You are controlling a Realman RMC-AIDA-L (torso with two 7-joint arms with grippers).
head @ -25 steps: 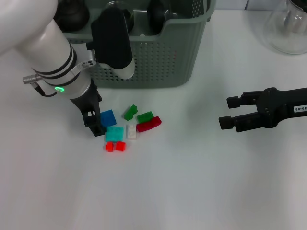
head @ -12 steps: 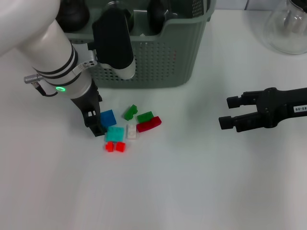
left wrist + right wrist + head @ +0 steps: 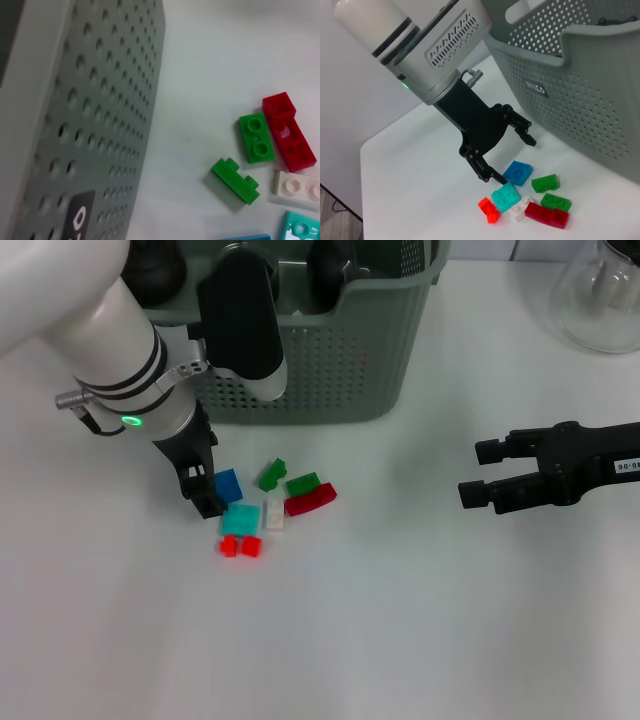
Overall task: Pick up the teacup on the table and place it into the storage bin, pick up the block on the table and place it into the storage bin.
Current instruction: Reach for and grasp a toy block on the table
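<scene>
The blue block (image 3: 228,485) lies at the left of the scattered bricks, near the storage bin (image 3: 330,370); small, light, rigid (grip its flat sides). The left gripper (image 3: 205,485) straddles it, spread wide, holding nothing. The right gripper (image 3: 478,473) waits open, far right.

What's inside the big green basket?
Inside the storage bin, only dark rounded shapes show near the back rim. The left arm and the bin's own walls cover the rest, so its floor stays hidden.

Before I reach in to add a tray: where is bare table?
Bare: between the block pile and the right gripper, and all along the near edge. Crowded: the left gripper at the pile, just before the storage bin.
</scene>
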